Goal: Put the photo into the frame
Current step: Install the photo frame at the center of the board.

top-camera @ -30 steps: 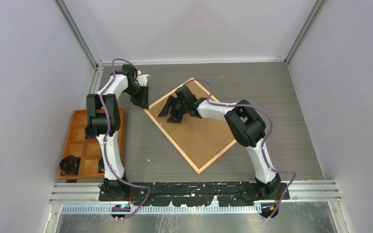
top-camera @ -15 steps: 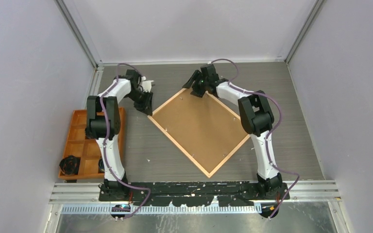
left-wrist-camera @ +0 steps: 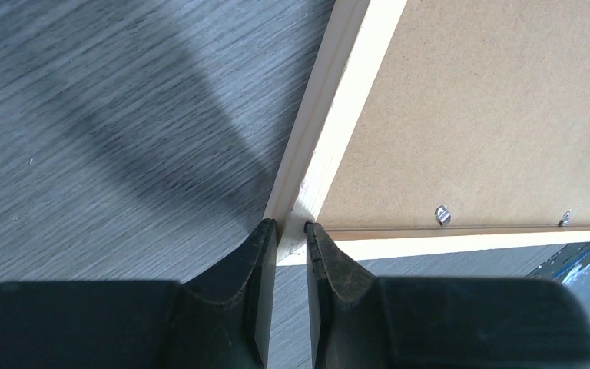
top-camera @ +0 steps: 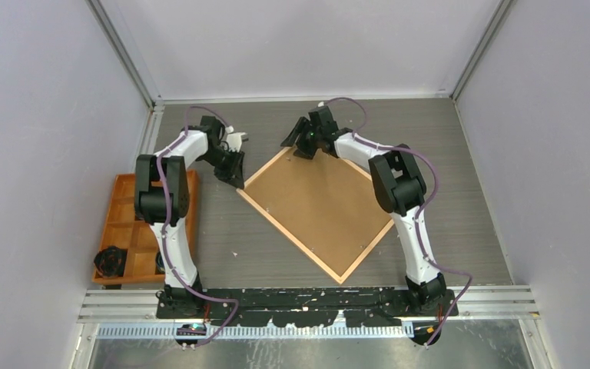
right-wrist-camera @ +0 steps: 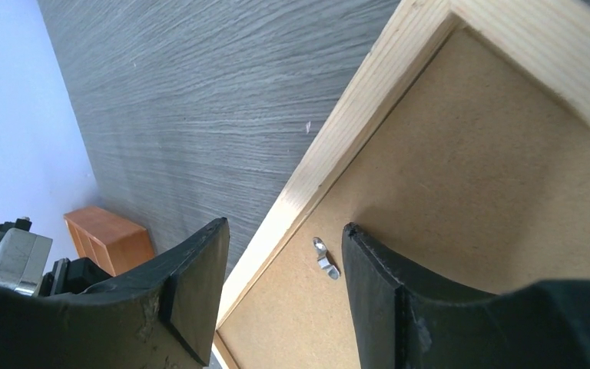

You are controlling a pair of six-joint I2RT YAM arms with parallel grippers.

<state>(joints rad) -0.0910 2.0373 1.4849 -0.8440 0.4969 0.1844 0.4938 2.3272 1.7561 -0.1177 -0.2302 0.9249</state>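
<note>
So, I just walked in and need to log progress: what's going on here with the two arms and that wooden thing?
The frame lies back-up on the table with the brown backing board seated in it. The left gripper is pinched onto the frame's left corner, apparently to steady it. The right gripper hangs open over the edge near the far corner, its jaws either side of the wood strip and a small metal clip. The photo is not visible in any view.

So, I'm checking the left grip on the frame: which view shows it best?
Left wrist: close up, the left gripper pinches the frame at its corner. Top external shows that gripper small, at the frame's left corner. Right wrist shows another frame edge, not the grip.
</note>
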